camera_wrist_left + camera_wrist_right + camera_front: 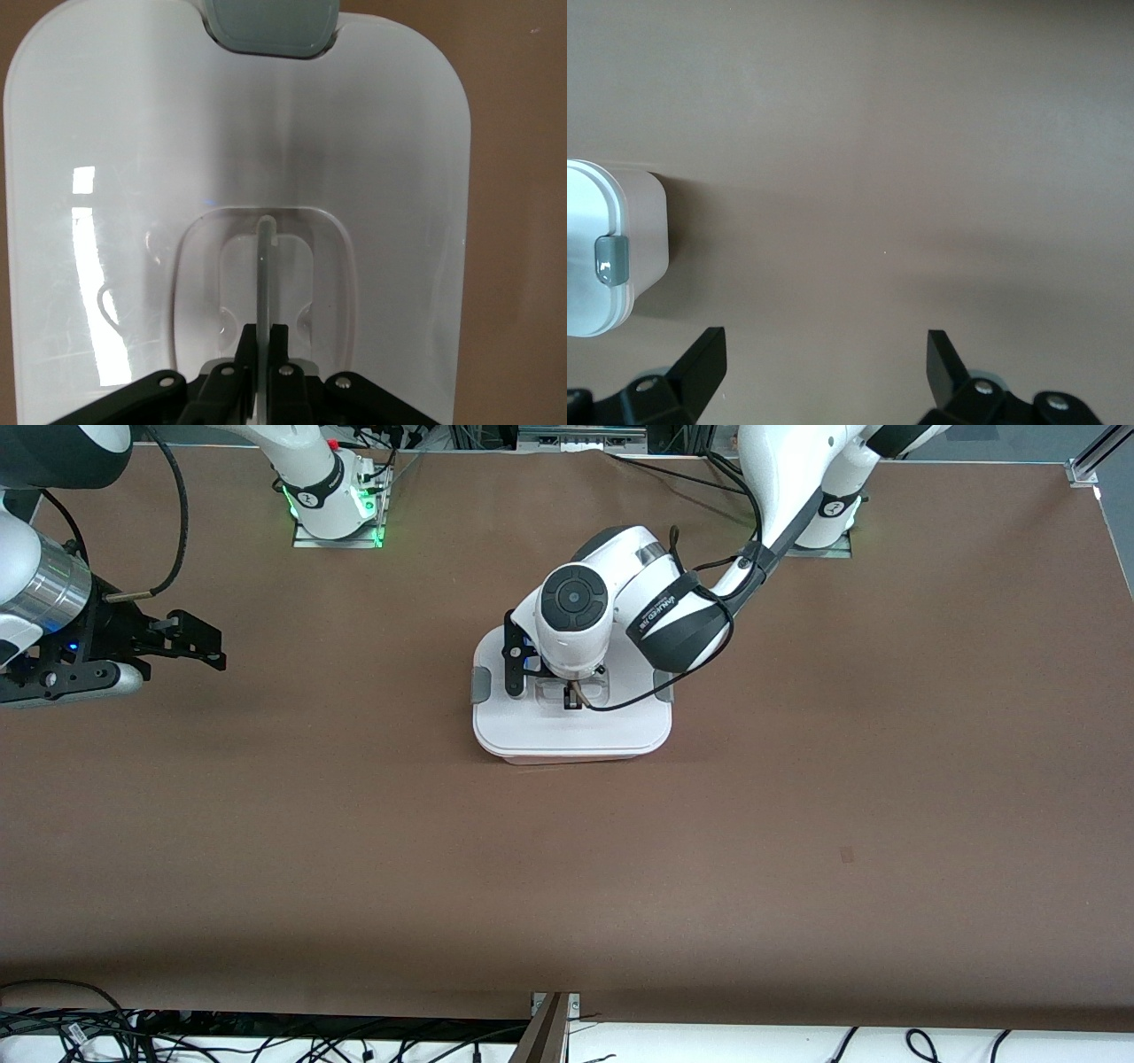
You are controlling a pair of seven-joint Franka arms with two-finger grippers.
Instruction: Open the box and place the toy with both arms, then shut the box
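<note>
My right gripper (190, 642) waits with fingers apart over bare table (354, 824) at the right arm's end. My left gripper (263, 354) pinches the thin handle (263, 274) of the box (571, 726) mid-table. The lid looks light, stiff and slippery; the handle rib seems the only sure hold.

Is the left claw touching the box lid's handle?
Touching. The left wrist view shows the left claw closed on the thin handle of the box lid.

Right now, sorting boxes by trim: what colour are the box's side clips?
Grey, on the white lid; a clip shows best in the right wrist view.
</note>
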